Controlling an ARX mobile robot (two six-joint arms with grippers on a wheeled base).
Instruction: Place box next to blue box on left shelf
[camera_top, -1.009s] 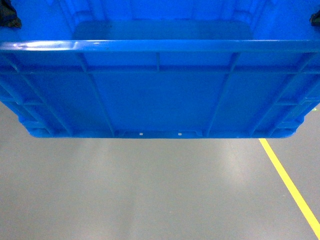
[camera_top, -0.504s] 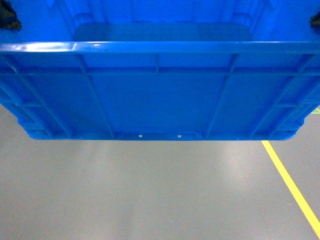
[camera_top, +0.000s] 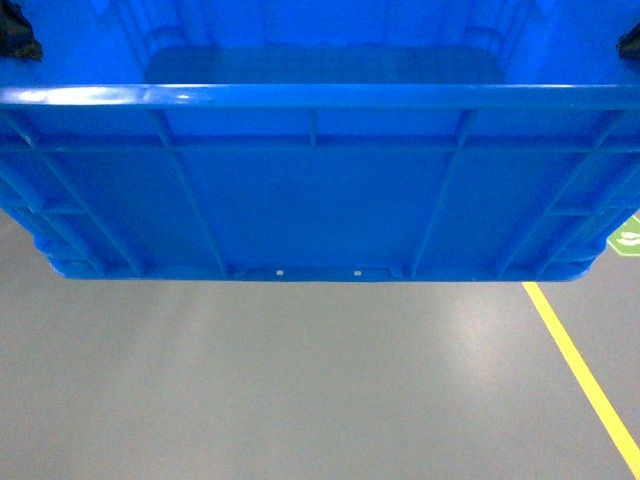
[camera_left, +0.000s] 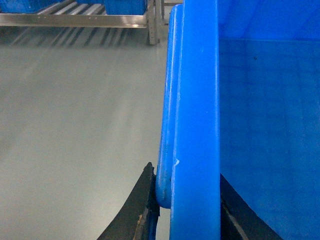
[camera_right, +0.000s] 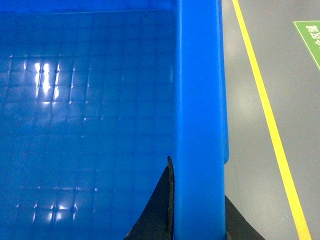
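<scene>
Soft overhead light; glare on box (camera_right: 90, 125) floor; far rack blurred.

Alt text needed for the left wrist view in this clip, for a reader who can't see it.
A large bright blue plastic crate fills the right side, the left gripper clamping its thick rim with one dark finger outside and one inside. To the left lies smooth grey floor; at the top edge, a grey metal roller rack holds another blue box.

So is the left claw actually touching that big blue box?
Touching. In the left wrist view, the left gripper has one dark finger pressed against the outside of the box rim, the other inside.
</scene>
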